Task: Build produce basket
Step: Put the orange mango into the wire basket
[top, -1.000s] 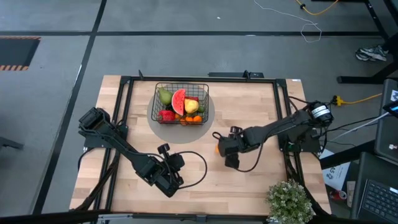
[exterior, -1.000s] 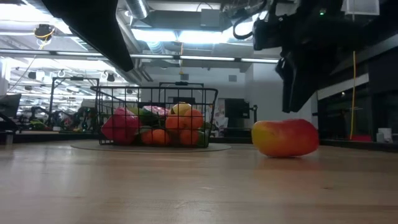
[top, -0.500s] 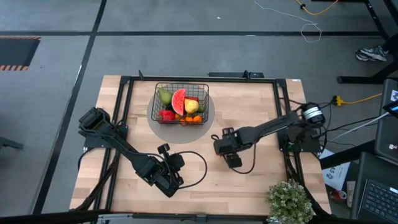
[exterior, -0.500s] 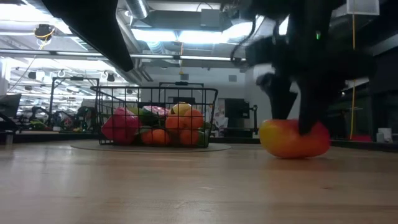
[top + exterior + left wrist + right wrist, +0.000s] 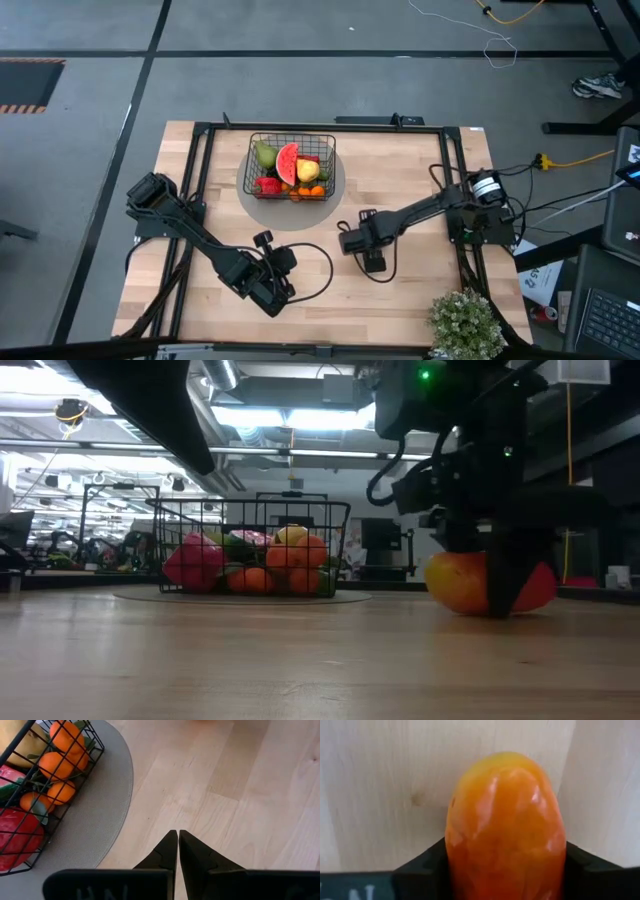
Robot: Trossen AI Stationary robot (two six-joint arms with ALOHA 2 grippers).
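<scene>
The step in hand is the pickup of the last loose piece of produce: the orange-red mango (image 5: 488, 582) lies on the wooden worktop (image 5: 400, 170), well apart from the basket (image 5: 291, 166), and the right claw (image 5: 505, 865) has its two fingers set one on each side of the fruit, the mango filling the gap between them in the right wrist view. From the low view the claw (image 5: 490, 575) reaches down to the worktop with the mango resting on the wood (not lifted, as far as can be judged), so this reads as a pinch on the mango being made or just made. The basket sits on a grey round mat (image 5: 252, 192) and already holds a watermelon slice (image 5: 288, 161), a green pear (image 5: 264, 154), oranges (image 5: 60, 762) and red fruit. The left claw (image 5: 177, 851) waits near the worktop's front, its fingers pressed together on nothing. The next move calls for a firm hold, a lift clear of the basket's rim, then a carry across to it.
</scene>
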